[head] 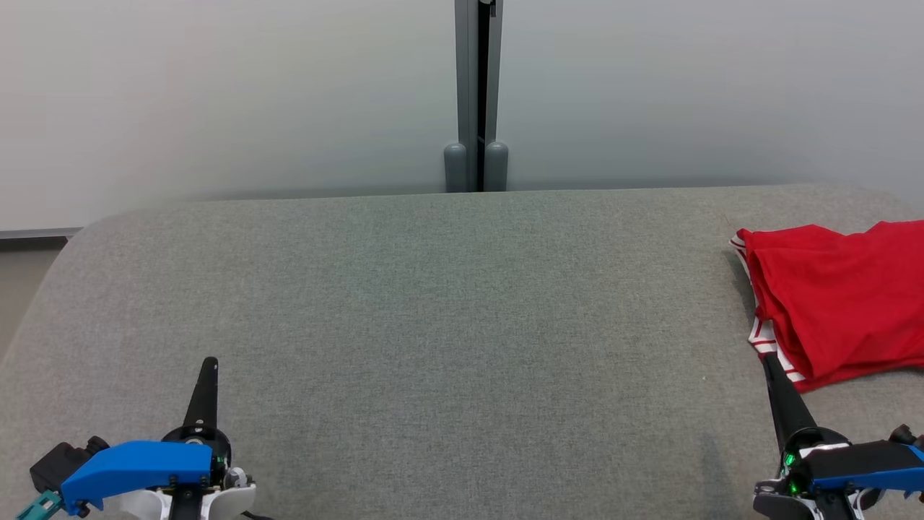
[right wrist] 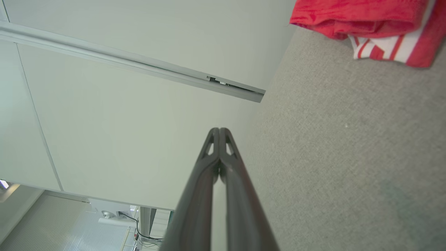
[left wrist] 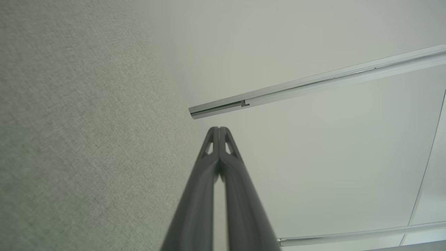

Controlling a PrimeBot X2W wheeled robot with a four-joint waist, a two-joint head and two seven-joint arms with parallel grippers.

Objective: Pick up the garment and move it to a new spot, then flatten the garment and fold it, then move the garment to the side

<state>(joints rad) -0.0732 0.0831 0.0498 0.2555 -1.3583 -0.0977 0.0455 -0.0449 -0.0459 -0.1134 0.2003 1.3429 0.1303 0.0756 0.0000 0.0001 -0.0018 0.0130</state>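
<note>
A red garment (head: pixel 837 303) with red-and-white striped trim lies folded at the far right of the grey fabric table (head: pixel 447 325), running off the head view's right edge. Its striped edge also appears in the right wrist view as the garment (right wrist: pixel 366 17) at the top right. My right gripper (head: pixel 766 359) is shut and empty, its tip just at the garment's near-left striped corner; whether it touches I cannot tell. My left gripper (head: pixel 210 362) is shut and empty at the lower left, far from the garment. In the wrist views the left gripper (left wrist: pixel 218 129) and the right gripper (right wrist: pixel 219 129) have their fingers pressed together.
A pale partition wall (head: pixel 216 94) with a grey vertical post (head: pixel 476 94) stands behind the table's rounded far edge. The grey table surface stretches wide between the two grippers.
</note>
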